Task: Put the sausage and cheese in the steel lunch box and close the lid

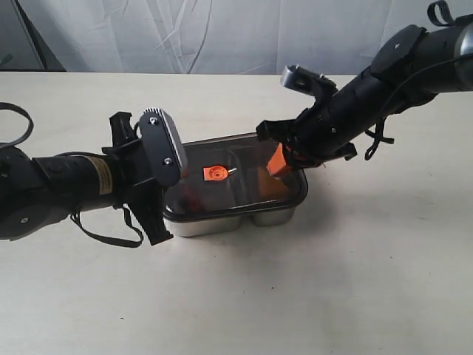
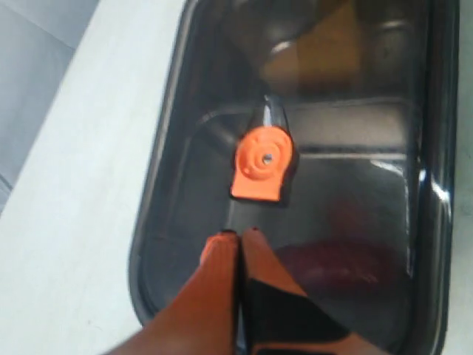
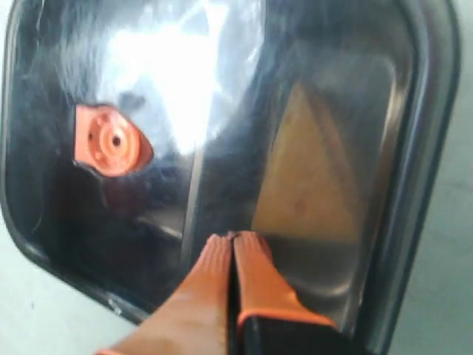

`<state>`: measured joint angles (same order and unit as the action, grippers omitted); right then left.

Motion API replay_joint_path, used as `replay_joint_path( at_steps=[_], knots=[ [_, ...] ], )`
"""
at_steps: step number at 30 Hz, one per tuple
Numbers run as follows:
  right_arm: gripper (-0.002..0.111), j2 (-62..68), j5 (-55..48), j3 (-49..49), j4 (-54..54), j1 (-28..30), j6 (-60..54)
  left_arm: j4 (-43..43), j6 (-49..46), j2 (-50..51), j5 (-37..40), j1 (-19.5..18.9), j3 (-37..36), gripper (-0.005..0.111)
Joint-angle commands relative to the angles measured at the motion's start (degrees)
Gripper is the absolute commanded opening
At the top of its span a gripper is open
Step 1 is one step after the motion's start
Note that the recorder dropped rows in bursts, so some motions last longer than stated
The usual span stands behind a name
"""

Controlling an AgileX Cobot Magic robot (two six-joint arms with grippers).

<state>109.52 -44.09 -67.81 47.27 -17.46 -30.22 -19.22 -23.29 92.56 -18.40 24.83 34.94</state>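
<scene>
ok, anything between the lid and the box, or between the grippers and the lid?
Nothing visible. The lid lies on the box, with cheese and sausage seen through it. Left gripper and right gripper are shut, tips at the lid's top.

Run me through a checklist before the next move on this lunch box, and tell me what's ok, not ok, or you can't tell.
1. The cheese is inside the steel lunch box, seen through the lid: ok.
2. The sausage is inside, a dim red shape under the lid: ok.
3. The lid covers the box: ok.
4. The lid is seated flush all round: cannot tell, as the arms hide parts of the rim.
5. The left gripper and right gripper are both shut, with nothing held: ok.
6. The orange valve is pressed closed: cannot tell.
</scene>
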Motion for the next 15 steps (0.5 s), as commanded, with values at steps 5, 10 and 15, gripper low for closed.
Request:
replay_joint_path(
  at_steps=[5, 10, 15],
  knots=[
    [-0.001, 1.4, 17.8, -5.0, 0.7, 0.1, 0.3, 0.1, 0.2, -2.6, 4.4, 0.4, 0.9, 0.0],
    [-0.001, 7.3, 14.9, -6.1, 0.9, 0.1, 0.8, 0.1, 0.3, -2.6, 5.5, 0.4, 0.9, 0.0],
    [-0.001, 9.3, 12.1, -6.1, 0.7, 0.1, 0.9, 0.2, 0.3, -2.6, 5.6, 0.4, 0.9, 0.0]
  ],
)
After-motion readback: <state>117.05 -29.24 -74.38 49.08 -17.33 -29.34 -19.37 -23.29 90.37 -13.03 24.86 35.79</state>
